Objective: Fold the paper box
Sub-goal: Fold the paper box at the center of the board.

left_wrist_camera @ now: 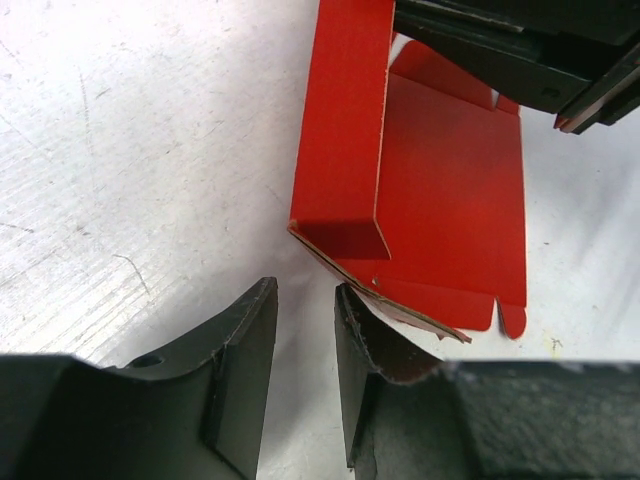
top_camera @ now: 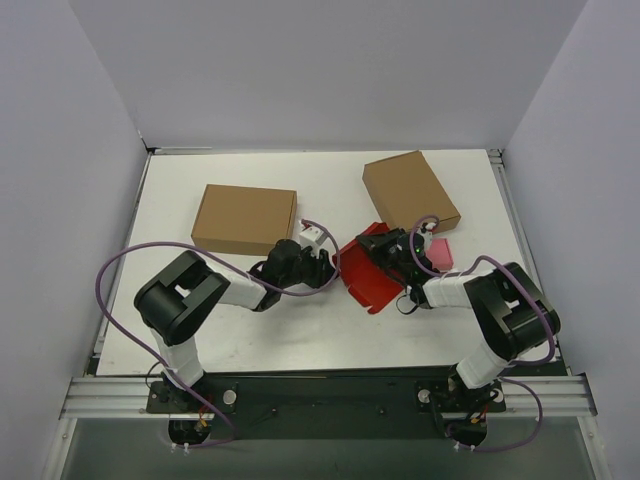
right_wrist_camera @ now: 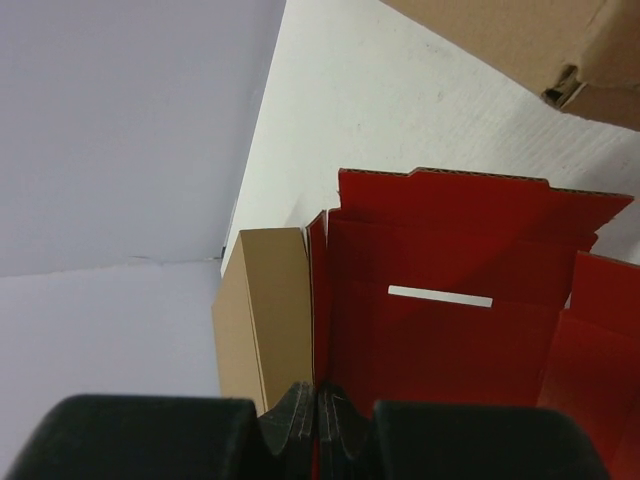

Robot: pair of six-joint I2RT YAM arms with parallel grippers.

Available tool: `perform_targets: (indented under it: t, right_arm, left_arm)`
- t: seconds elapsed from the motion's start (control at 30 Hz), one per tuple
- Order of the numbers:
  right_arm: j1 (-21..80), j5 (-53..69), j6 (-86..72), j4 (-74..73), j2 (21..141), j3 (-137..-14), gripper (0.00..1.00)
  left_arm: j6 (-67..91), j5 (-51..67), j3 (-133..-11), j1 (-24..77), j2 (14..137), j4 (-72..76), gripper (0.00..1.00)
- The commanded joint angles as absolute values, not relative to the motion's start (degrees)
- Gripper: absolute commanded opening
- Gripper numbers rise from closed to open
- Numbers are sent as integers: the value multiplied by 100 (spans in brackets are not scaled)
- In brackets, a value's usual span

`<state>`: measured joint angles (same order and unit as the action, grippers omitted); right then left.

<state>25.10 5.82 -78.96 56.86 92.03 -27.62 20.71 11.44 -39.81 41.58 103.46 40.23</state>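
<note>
**Right gripper (right_wrist_camera: 318,412) clamped tight on an upright wall of the paper box (top_camera: 368,275); left gripper (left_wrist_camera: 305,335) half open, empty, just beside its near corner.**
Box sits centre-right on the table (top_camera: 300,330), near the pink box (top_camera: 440,255). Judged step: raising side walls. Next, the left jaws must take the loose corner flap. The right arm hides the far flaps.

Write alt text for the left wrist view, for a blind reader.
A partly folded red paper box lies on a white table, one side wall upright. Two black jaws stand apart at the bottom, close by its near corner; the right gripper holds its far edge.
</note>
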Motion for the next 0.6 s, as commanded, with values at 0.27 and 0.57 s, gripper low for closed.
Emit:
perform_targets:
  t: [0.27, 0.57]
  right_arm:
    - [2566, 642, -7682, 6047, 8930, -2777, 0]
    - [2566, 668, -7699, 6056, 8938, -2769, 0]
  left_arm:
    - [2215, 1556, -3981, 4271, 10072, 5141, 41]
    - [2206, 1591, -3981, 4271, 10108, 5212, 51]
